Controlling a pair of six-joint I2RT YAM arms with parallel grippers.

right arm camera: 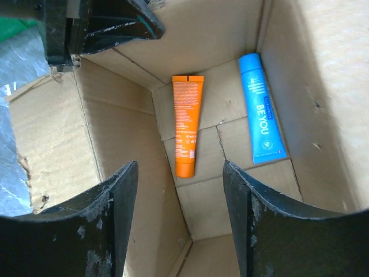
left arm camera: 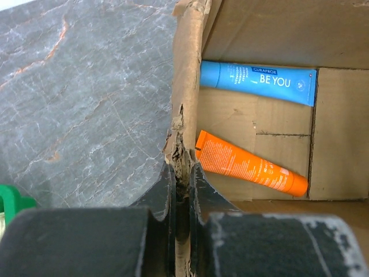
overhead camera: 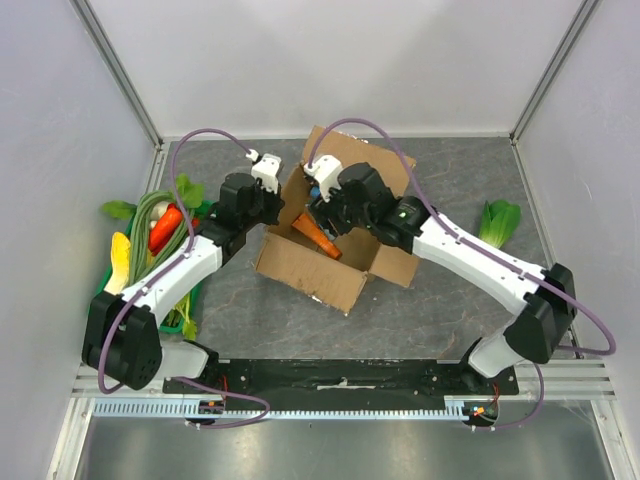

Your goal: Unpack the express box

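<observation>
The express box (overhead camera: 305, 268), a brown cardboard carton, stands in the middle of the table with its flaps spread open. My left gripper (left arm camera: 181, 173) is shut on the torn top edge of the box's left wall (left arm camera: 185, 86), at the box's left side (overhead camera: 270, 205). My right gripper (right arm camera: 180, 167) hangs open over the box's inside (overhead camera: 322, 215), holding nothing. An orange tube (right arm camera: 186, 124) and a blue tube (right arm camera: 262, 109) lie side by side on the box floor. Both tubes also show in the left wrist view, orange (left arm camera: 248, 163) and blue (left arm camera: 259, 81).
A heap of vegetables (overhead camera: 160, 225) lies at the table's left side, and a green tray corner (left arm camera: 12, 203) shows beside my left gripper. A leafy green (overhead camera: 498, 220) lies at the right by the wall. Grey walls enclose the table on three sides.
</observation>
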